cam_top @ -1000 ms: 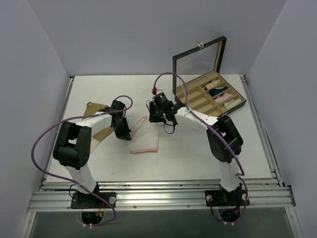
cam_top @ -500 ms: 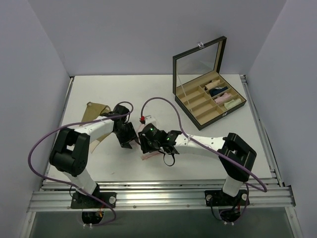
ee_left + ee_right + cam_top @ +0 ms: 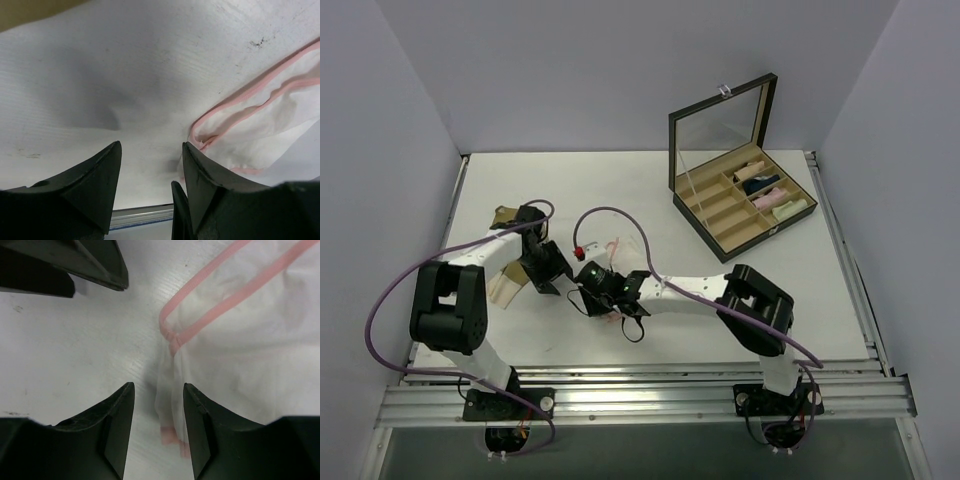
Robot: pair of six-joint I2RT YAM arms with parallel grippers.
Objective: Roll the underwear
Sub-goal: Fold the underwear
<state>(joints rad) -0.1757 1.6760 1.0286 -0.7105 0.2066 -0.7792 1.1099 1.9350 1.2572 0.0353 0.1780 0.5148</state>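
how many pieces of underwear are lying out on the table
2. The white pink-edged underwear lies mid-table under the right gripper; the tan underwear lies at the left, partly beneath the left arm. More may be hidden.

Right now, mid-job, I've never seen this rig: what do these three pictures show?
Two robot arms stand at the near edge of a white table. The wide picture looks down from above and behind them. The two close-ups come from a camera on each wrist; the dark wedges are that arm's own fingers. The left claw is open over bare table. The right claw is open, straddling a corner of the white underwear with pink edging. Neither holds anything. The tan underwear lies by the left arm. An open box holding cloth rolls sits at far right.
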